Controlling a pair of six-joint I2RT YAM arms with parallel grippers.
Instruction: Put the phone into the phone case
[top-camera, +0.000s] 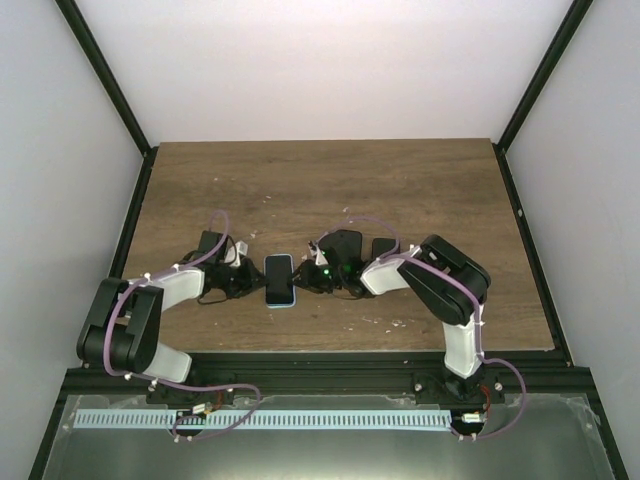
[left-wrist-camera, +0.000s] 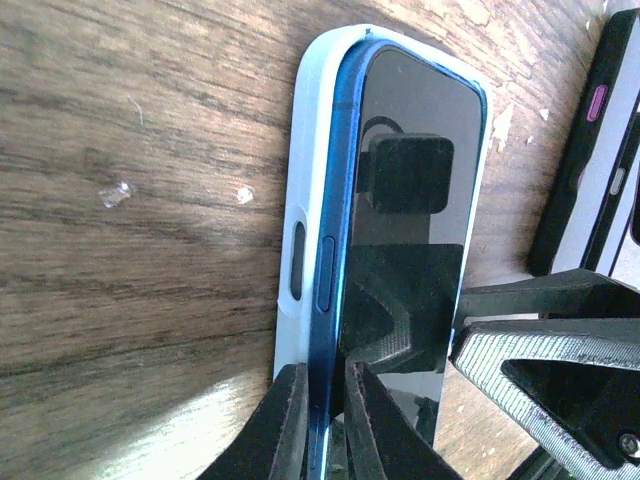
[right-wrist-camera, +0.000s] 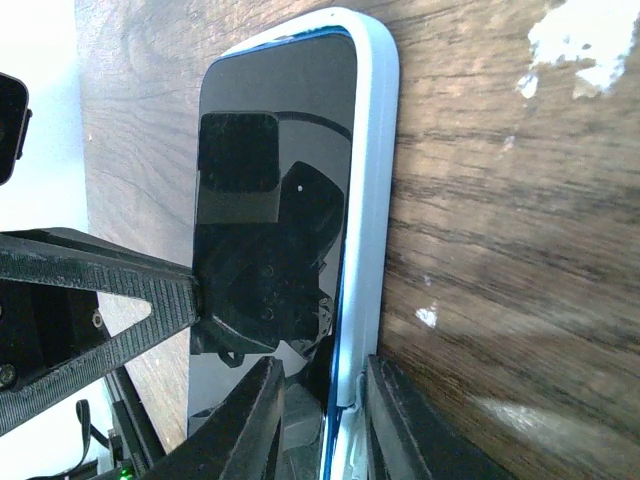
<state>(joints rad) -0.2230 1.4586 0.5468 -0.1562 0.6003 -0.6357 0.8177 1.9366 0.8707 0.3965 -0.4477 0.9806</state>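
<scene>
From where I stand the job looks most of the way there. The phone (top-camera: 280, 279) lies face up inside the pale case (left-wrist-camera: 300, 190), flat on the counter (top-camera: 330, 180) midway between the two arms, its long axis running away from them. What seems left is the seating. In the left wrist view the phone's blue side rail and its buttons stand proud of the case wall, so I'd judge that edge has not snapped under the lip. On the opposite side, in the right wrist view, the wall hugs the glass with only a thin blue line showing, which looks closer to home.

The left end effector (left-wrist-camera: 325, 425) is pinched shut at about the middle of that long edge, with the phone's blue rail between its fingers and the case wall against the outer one. The right end effector (right-wrist-camera: 320, 410) straddles the other long edge with its jaws narrow (whether it actually clamps, I cannot tell).

The phone itself has a dark, glossy screen that mirrors the end effector parts above it. The case is whitish and rounded at the corners, with a slot cut in its side.
</scene>
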